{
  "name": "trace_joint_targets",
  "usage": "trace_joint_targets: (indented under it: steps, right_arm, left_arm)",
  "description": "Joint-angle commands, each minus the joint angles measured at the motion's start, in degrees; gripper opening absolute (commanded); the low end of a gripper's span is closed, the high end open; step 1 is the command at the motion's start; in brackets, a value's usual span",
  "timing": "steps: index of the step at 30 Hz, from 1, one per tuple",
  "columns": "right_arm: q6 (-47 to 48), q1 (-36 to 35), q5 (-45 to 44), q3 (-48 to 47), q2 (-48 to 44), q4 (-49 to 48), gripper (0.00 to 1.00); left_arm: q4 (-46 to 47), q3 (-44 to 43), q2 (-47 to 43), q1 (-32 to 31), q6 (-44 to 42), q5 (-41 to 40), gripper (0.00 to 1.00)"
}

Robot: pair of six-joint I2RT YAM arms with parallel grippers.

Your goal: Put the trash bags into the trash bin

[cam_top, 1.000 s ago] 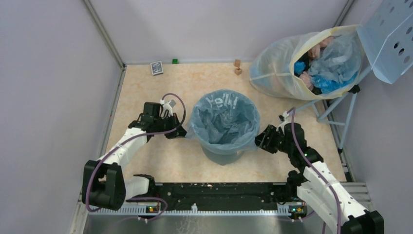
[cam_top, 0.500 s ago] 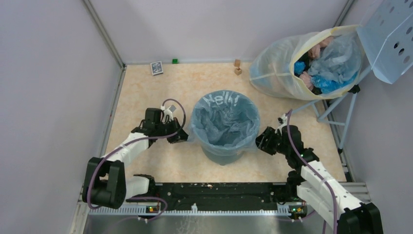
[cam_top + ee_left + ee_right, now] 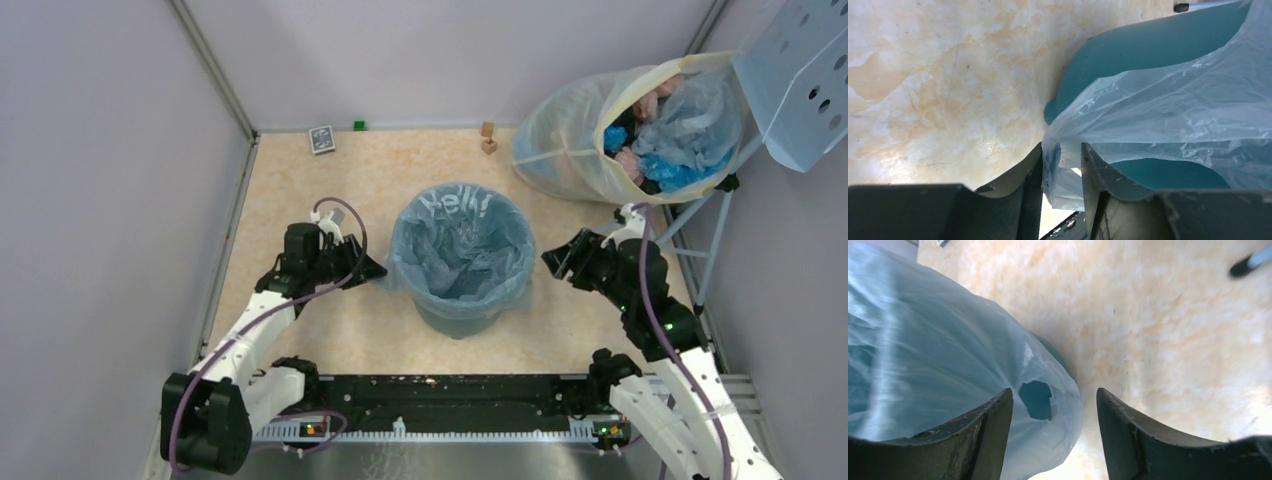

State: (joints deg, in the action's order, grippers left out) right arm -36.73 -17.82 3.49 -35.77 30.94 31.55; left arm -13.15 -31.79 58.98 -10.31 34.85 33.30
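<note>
One trash bag (image 3: pixel 462 250) lines one upright trash bin (image 3: pixel 456 322) at frame centre, mouth up. Left gripper (image 3: pixel 1062 151) partly open around bag's left edge; right gripper (image 3: pixel 557 262) spread wide, clear of it.

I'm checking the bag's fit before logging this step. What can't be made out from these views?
Floor of the trash bin: top view, the trash bag lining it covers it.
How much bag is between the left tool's jaws: left wrist view, the tool itself hides it.
The dark patch past the open right tool: right wrist view, blurred; hole or bin, unclear.
</note>
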Motion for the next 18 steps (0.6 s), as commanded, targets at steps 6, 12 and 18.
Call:
trace_joint_targets:
  steps: [6, 12, 18]
  right_arm:
    - [15.0, 0.3, 1.4, -25.0, 8.5, 15.2, 0.12]
    - [21.5, -3.3, 12.0, -38.0, 18.8, 19.2, 0.0]
    - [24.2, -27.8, -2.7, -41.6, 26.4, 17.7, 0.0]
  left_arm:
    - [-2.8, -1.1, -5.3, 0.4, 1.1, -6.9, 0.41]
    - [-0.8, -0.1, -4.5, 0.5, 1.2, -3.6, 0.49]
    - [2.1, 0.7, -1.6, 0.5, 1.0, 0.2, 0.36]
